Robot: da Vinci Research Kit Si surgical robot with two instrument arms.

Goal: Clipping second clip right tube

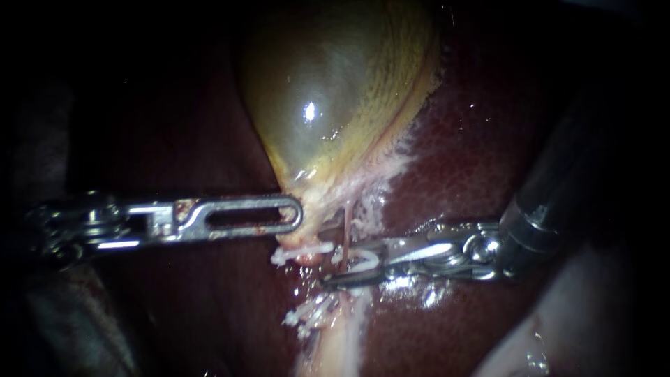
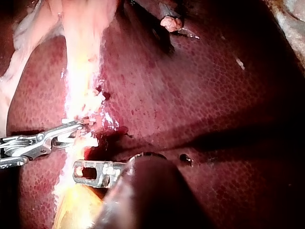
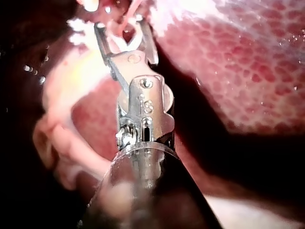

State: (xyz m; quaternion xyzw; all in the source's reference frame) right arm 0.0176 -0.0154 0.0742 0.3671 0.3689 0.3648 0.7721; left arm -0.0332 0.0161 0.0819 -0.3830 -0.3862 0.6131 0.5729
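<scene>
Your right instrument (image 1: 342,267) comes in low over the liver (image 1: 474,153), its pincer spread wide and holding an open white clip (image 1: 364,260) between both halves. That clip straddles the thin reddish tube (image 1: 347,223), which runs down from the narrow end of the gallbladder (image 1: 335,91). The right wrist view shows the tube passing through the mouth of the open clip. Just beside it, on the side toward your left instrument (image 1: 293,213), a closed white clip (image 1: 303,249) lies across pale tissue. More white clips (image 1: 310,315) sit further down the pale strand. The tip of your left instrument rests against the pale tissue at the gallbladder's neck. I cannot tell whether its pincer is pinching anything.
</scene>
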